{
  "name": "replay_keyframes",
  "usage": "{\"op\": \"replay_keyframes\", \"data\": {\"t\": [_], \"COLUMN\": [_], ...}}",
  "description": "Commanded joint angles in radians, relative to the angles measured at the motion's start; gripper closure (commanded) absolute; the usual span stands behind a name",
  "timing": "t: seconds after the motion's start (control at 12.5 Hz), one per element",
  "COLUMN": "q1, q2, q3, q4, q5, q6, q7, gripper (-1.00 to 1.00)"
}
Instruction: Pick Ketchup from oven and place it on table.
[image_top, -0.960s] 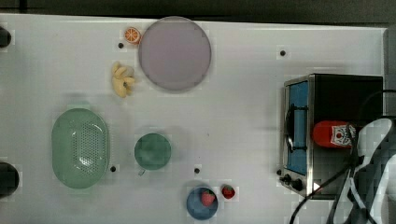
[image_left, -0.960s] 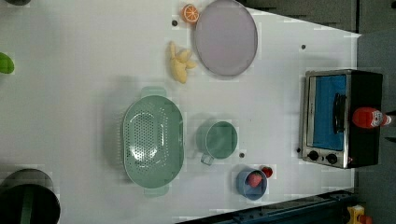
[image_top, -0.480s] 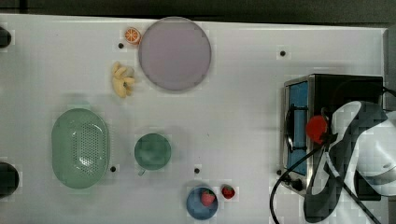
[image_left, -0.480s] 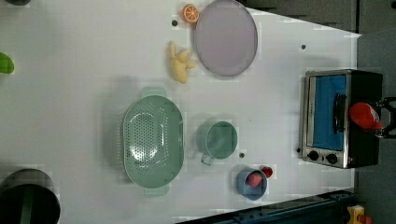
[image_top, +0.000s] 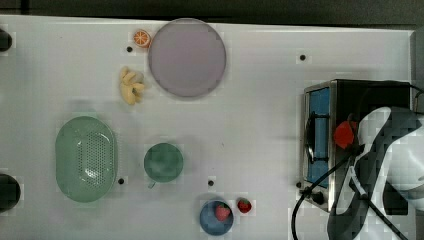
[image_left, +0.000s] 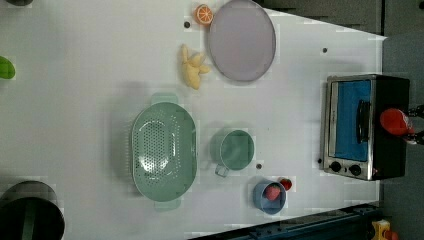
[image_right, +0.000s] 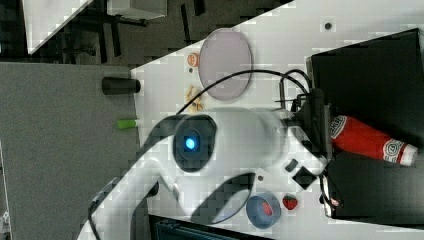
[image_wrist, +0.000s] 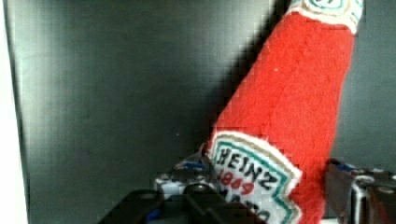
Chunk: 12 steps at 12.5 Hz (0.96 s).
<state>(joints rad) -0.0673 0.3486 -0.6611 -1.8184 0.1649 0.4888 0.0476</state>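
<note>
Ketchup (image_right: 370, 138) lies on the oven's (image_top: 372, 95) black top at the top view's right edge, not yet lifted. End effector (image_wrist: 275, 196) straddles its labelled body, fingers either side; they clamp it. Carrying it to the white surface (image_top: 260, 125) remains. A lilac plate (image_top: 186, 57), green colander (image_top: 86, 159), mug (image_top: 163, 162) and strawberry bowl (image_top: 216, 218) sit well apart.

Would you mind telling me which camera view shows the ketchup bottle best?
The right view: part of the ketchup bottle shows along the black oven top, label and white cap visible. The wrist view shows its label close up; the top and left views show just a red patch.
</note>
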Motion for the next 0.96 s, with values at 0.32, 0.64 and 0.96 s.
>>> {"op": "replay_keyframes", "data": {"t": [0.32, 0.64, 0.96], "q1": [0.157, 0.188, 0.191], "q2": [-0.259, -0.285, -0.285], "q3": [0.146, 0.336, 0.467], "q4": [0.205, 0.194, 0.062], "q5": [-0.055, -0.057, -0.09], "q6": [-0.379, -0.379, -0.31], "q7": [0.001, 0.002, 0.002], "gripper": [-0.21, -0.21, -0.21]}}
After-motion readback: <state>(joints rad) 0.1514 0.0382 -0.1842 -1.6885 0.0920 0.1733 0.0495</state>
